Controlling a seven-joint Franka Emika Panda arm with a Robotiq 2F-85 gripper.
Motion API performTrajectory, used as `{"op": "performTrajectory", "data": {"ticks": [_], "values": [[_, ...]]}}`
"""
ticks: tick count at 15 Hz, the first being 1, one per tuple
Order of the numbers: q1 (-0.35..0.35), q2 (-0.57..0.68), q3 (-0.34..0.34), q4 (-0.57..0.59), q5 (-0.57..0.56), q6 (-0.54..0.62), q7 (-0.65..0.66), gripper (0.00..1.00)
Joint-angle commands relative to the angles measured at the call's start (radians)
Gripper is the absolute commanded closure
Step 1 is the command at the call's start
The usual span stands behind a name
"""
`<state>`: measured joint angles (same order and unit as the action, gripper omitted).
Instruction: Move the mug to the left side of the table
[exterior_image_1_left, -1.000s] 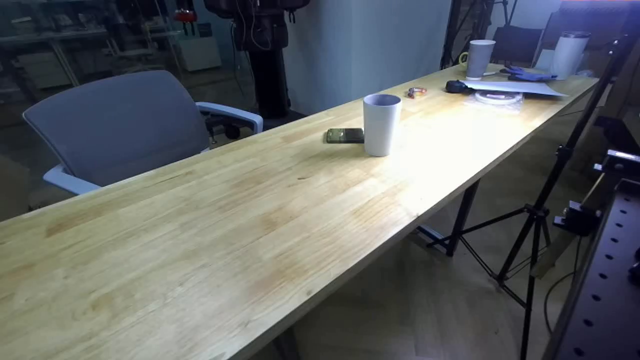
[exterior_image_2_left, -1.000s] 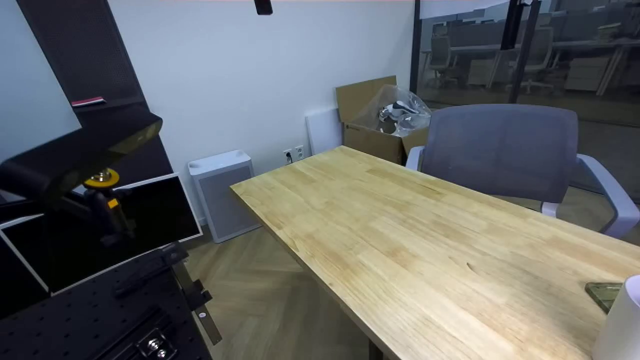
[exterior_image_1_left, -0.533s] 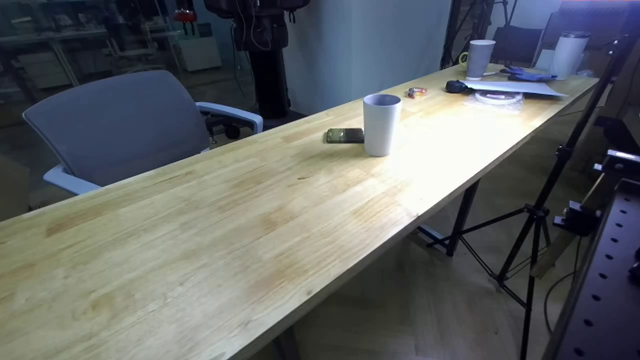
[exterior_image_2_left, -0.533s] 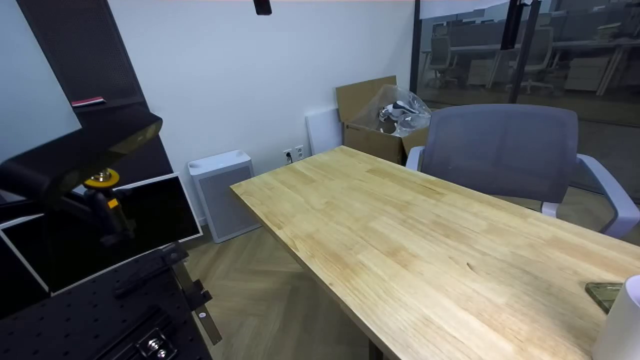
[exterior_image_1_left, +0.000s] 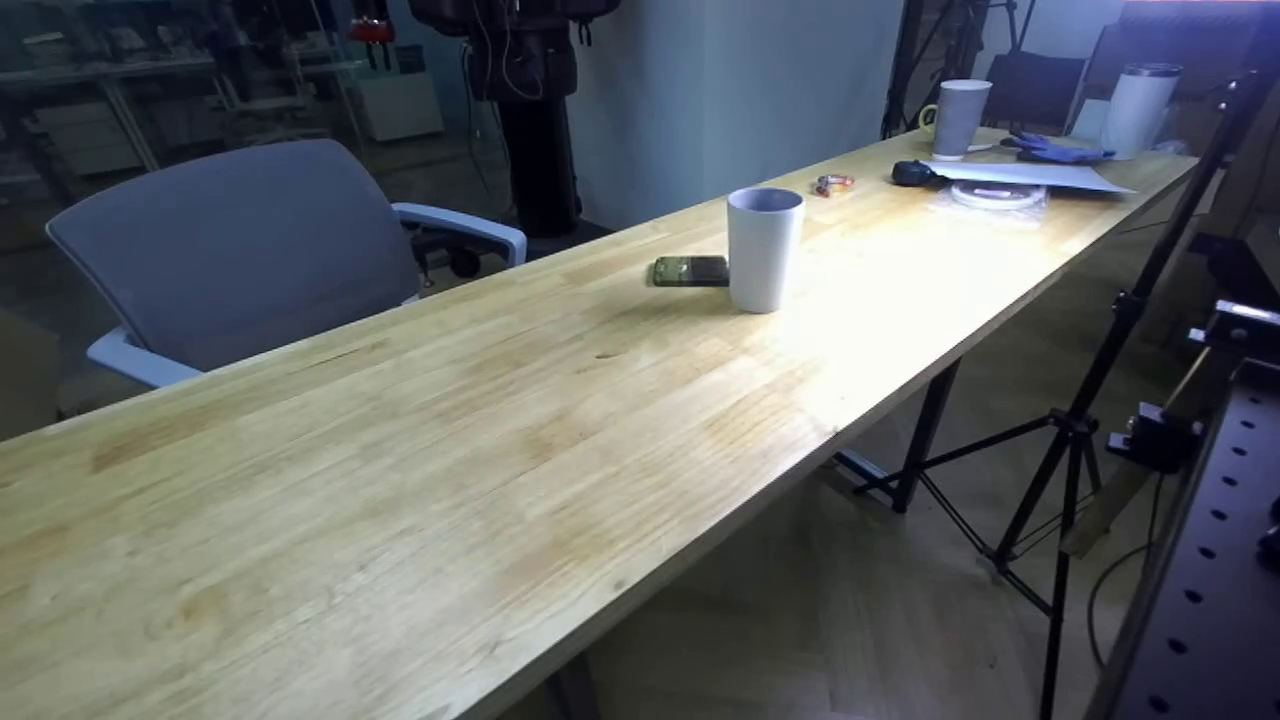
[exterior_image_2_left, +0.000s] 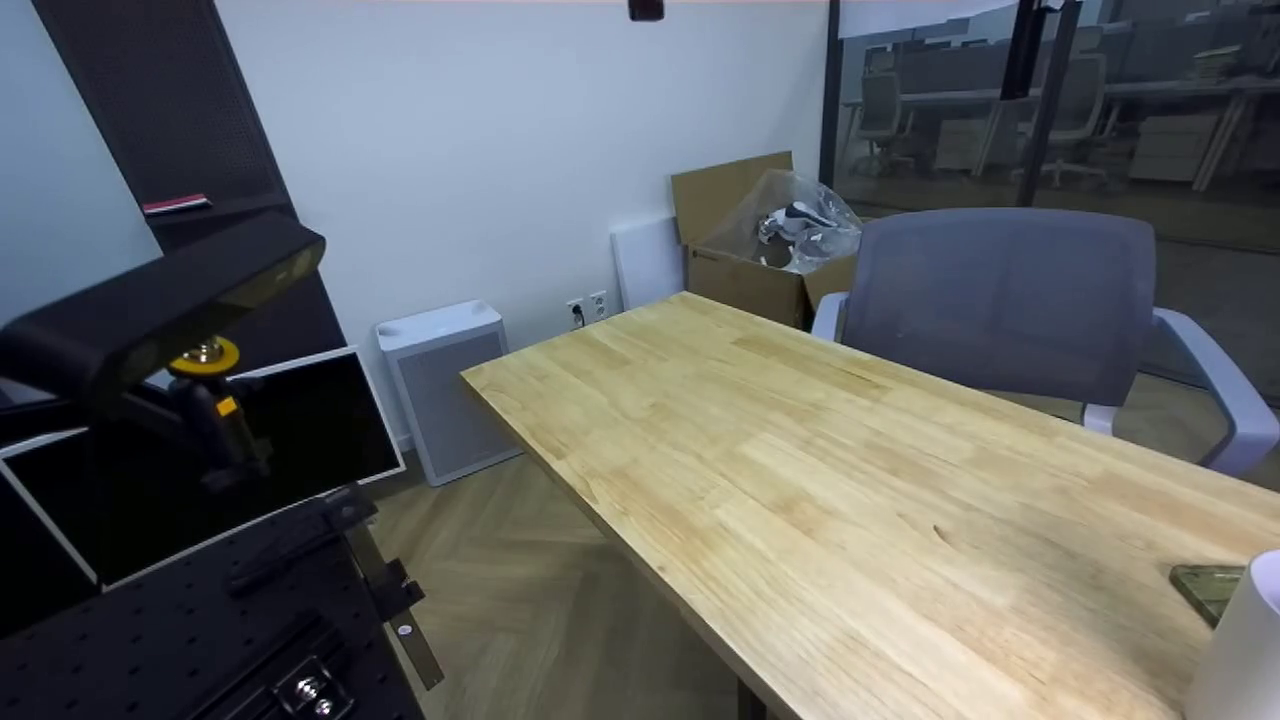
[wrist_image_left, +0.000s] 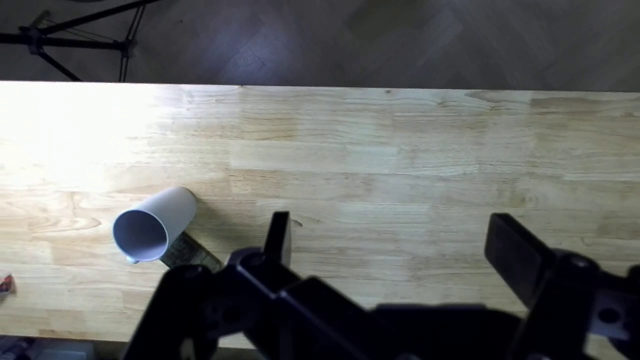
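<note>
The white mug (exterior_image_1_left: 762, 250) stands upright on the long light wood table (exterior_image_1_left: 400, 500). In an exterior view the mug (exterior_image_2_left: 1240, 650) is cut off at the right edge of the picture, beside the table's bare stretch (exterior_image_2_left: 750, 480). In the wrist view the mug (wrist_image_left: 177, 210) is left of the jaws, with its inside facing the camera. My gripper (wrist_image_left: 389, 235) is open and empty above the table, apart from the mug. In an exterior view only a small dark tip (exterior_image_2_left: 646, 9), probably of the gripper, shows at the top edge.
A flat dark phone (exterior_image_1_left: 690, 271) lies beside the mug, partly hidden by it. A small red object (exterior_image_1_left: 833, 184), a cup with a yellow handle (exterior_image_1_left: 960, 118), paper (exterior_image_1_left: 1040, 177) and a tumbler (exterior_image_1_left: 1140, 110) are farther along. A chair (exterior_image_1_left: 240, 250) and a black tripod (exterior_image_1_left: 1090, 400) flank the table.
In an exterior view the small dark tip at the top edge has moved right and slightly up during the last half second. The mug, phone and table have not moved.
</note>
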<state>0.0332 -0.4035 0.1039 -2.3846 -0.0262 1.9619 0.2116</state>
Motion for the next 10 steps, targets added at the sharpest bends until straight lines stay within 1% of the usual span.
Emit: {"op": "performTrajectory", "data": {"ticks": [1, 4, 7, 10], "values": [[-0.025, -0.022, -0.084, -0.043, 0.064, 0.077, -0.076, 0.00], [-0.046, 0.000, -0.140, -0.067, 0.128, 0.182, -0.132, 0.00], [-0.064, 0.068, -0.193, -0.049, 0.185, 0.246, -0.194, 0.00], [-0.090, 0.148, -0.233, -0.015, 0.204, 0.303, -0.233, 0.00]]}}
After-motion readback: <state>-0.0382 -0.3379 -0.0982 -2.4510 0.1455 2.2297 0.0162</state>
